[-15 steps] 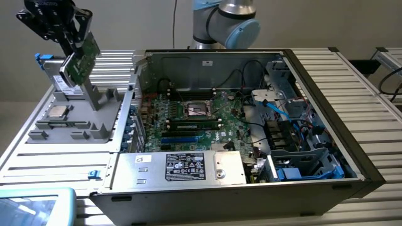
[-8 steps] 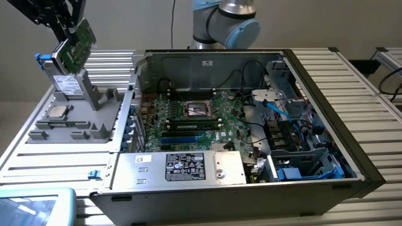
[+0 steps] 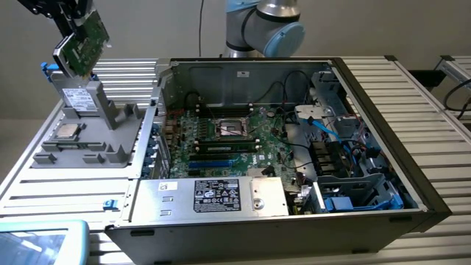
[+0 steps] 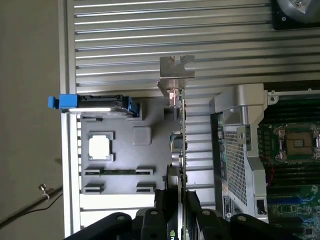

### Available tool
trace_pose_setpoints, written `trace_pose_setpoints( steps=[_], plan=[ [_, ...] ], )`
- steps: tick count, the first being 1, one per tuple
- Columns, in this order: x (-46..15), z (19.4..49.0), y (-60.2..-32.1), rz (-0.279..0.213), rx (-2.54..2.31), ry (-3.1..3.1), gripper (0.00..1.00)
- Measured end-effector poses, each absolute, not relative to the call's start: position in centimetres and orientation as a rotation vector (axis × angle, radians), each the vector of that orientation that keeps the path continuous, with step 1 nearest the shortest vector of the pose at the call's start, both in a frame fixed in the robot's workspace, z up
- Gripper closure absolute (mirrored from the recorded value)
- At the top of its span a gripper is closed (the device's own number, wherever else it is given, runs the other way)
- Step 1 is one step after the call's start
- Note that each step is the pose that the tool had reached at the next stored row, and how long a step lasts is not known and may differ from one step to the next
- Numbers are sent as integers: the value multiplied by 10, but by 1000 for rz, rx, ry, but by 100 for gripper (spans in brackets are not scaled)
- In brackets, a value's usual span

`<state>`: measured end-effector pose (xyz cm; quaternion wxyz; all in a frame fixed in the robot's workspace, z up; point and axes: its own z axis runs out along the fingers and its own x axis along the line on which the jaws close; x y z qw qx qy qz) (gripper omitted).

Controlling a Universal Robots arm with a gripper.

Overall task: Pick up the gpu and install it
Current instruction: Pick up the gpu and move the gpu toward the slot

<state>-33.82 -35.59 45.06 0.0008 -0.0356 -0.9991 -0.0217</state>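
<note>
Gpu (image 3: 83,40) edge-on in tool (image 4: 178,200)

Exterior view: light even, diffuse, from overhead; shadows soft. Bench (image 3: 419,105) slats pale, near washed out toward exterior view's right. Case (image 3: 243,72) interior dimmer, lower parts in soft shadow. Metal cover (image 3: 259,193) at case front carries mild glare. Whole frame slightly soft; pale blue object (image 3: 37,243) at near corner blurred.

Wrist view: brighter overall. Bench ribs throw bright streaks. gpu (image 4: 176,80) bracket shines, edges crisp. My fingers (image 4: 162,210) near-black, underexposed, surface detail lost close to lens.
</note>
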Motion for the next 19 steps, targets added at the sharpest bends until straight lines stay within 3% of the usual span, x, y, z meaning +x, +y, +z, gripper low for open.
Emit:
trace_pose_setpoints(
  steps=[19],
  plan=[
    [-338, 453, -356, -66, 418, -3104, 73]
  ],
)
